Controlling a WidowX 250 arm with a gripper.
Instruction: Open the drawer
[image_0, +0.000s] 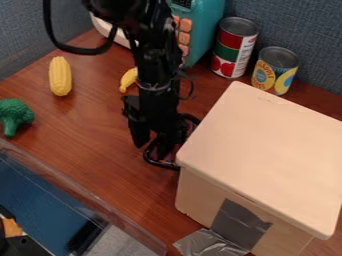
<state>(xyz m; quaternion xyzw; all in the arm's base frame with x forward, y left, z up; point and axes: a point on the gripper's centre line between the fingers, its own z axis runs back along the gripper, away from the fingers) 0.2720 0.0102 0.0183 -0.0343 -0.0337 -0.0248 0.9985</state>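
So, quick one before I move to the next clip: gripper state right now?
Gripper: open, fingers apart, nothing seen held; whether it touches the dark-rimmed object beside the box can't be told.

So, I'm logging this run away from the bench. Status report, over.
Claw low, beside the pale box. No drawer visibly pulled out. Black drawer handle right at the claw.
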